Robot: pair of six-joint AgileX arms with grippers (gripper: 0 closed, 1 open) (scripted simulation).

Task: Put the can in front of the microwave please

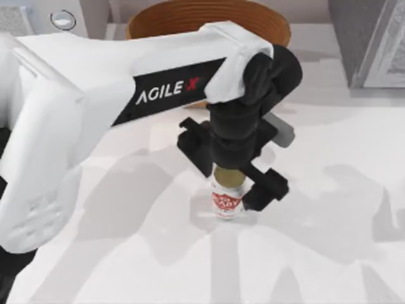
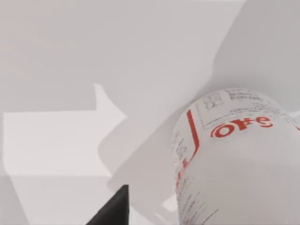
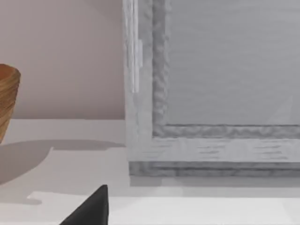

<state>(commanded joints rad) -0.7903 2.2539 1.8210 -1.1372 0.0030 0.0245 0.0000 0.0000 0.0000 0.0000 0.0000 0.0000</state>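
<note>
counter [image 1: 354, 190]: smooth white surface, matte, broad soft grey shadows across it, fills most of the top view.
left arm [image 1: 76, 114]: big white glossy shell with black band lettered AGILE X, reaches from left edge of top view toward centre; black wrist block at its end.
basket [image 1: 209, 19]: round, brown, ribbed woven-look wall, upper centre of top view, partly behind the arm; its rim also at left edge of right wrist view.
darker appliance [image 1: 370, 41]: grey speckled box with white-framed door, upper right corner of top view; right wrist view sees the pale frame and flat grey door panel close up.
microwave [image 1: 44, 19]: light grey-white box, upper left corner of top view, one round silver dial and a patch of speckled mesh showing, rest hidden by arm.
left tool [image 1: 231, 174]: black, pointing down at frame centre, one finger upper left of the can and one lower right; fingers set either side of the can body, not yet closed on it.
can [image 1: 226, 197]: small upright cylinder, dull gold top tucked under the tool, white label with red emblem, standing on counter just below centre, well apart from microwave; left wrist view shows label's red print.
right tool: cannot tell its state; one black fingertip [image 3: 91, 208] at lower edge of right wrist view.
</note>
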